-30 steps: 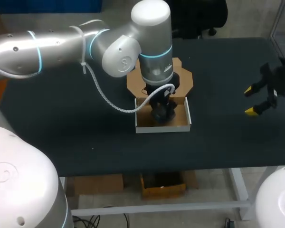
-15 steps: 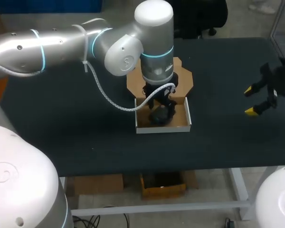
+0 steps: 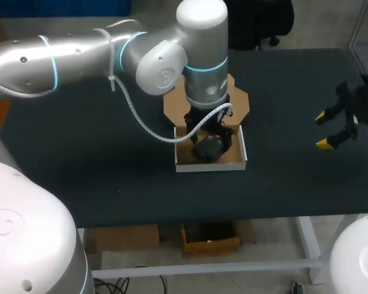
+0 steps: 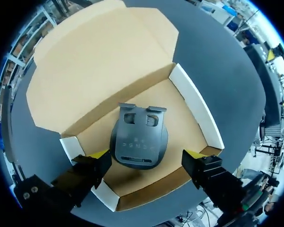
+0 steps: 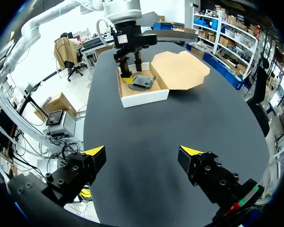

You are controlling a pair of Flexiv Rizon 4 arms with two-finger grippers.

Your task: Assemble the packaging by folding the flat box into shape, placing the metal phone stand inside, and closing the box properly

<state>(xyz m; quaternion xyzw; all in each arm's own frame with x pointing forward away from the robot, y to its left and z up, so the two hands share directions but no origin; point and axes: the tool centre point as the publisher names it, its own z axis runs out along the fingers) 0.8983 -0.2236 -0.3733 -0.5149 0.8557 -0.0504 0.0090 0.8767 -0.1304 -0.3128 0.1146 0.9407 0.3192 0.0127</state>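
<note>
Centre of frame: folded box (image 3: 208, 166), lid flap (image 3: 238, 101) laid flat toward the top, metal phone stand (image 4: 139, 142) lying inside. Left gripper (image 4: 146, 154) spread wide either side of the stand, gripping nothing. At right edge, right gripper (image 3: 322, 130) likewise agape and empty, well apart from the box

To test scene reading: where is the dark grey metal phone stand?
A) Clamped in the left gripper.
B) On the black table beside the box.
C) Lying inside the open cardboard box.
C: the dark grey metal phone stand lies on the brown floor of the white-walled cardboard box, the left gripper open above it.
</note>
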